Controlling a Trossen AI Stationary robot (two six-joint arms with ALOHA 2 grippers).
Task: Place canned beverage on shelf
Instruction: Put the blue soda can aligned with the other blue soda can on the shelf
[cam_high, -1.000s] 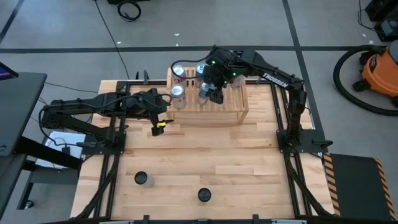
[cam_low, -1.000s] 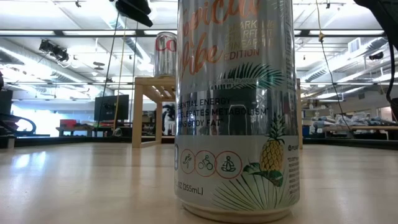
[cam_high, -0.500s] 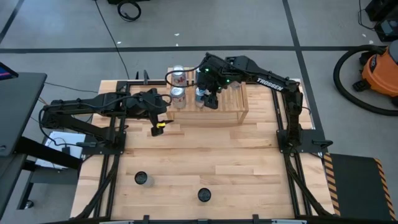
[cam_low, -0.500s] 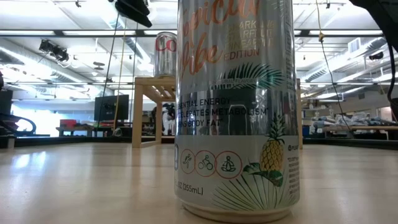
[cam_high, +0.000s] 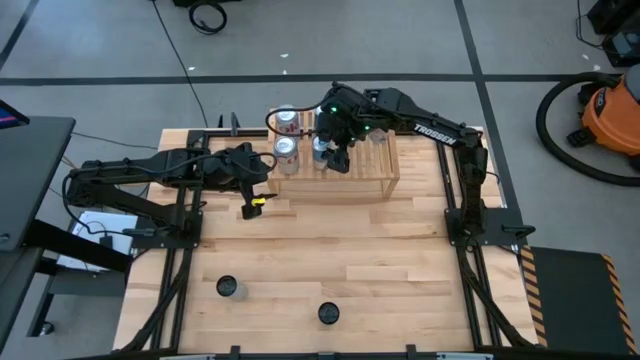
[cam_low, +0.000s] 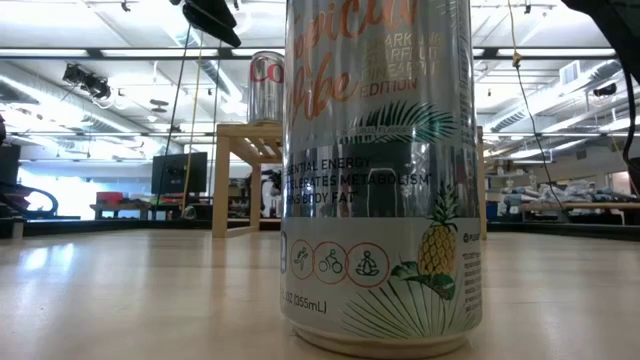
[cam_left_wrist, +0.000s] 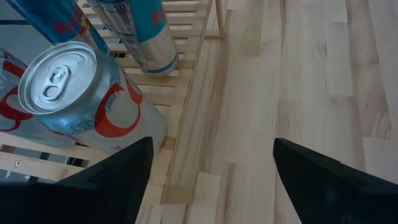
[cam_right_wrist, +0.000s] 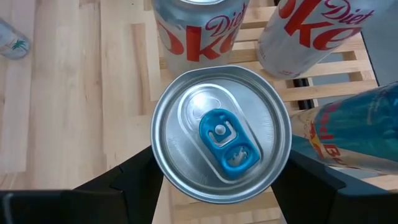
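Right wrist view showed the can (cam_right_wrist: 221, 134), silver-topped with a blue tab, clamped between the right gripper (cam_right_wrist: 221, 180) fingers, upright over the slats of the shelf (cam_right_wrist: 323, 81). Whether its base already touched the slats could not be told. Two Diet Coke cans (cam_right_wrist: 198, 28) stood on the shelf just beyond it, and a blue can (cam_right_wrist: 354, 127) stood close beside it. From above, the right gripper (cam_high: 333, 150) sat over the shelf (cam_high: 370, 172) near its left half, among the cans there. The left gripper (cam_high: 255, 190) waited just off the shelf's left end, above the table (cam_high: 350, 260), fingers apart and holding nothing. Two more cans (cam_high: 229, 288) stood well away from the shelf at the table's near edge. The likely trouble was crowding: opening the fingers or lifting away could nudge a neighbour and tip it, and a can released before its base rested flat on the slats could wobble or fall.
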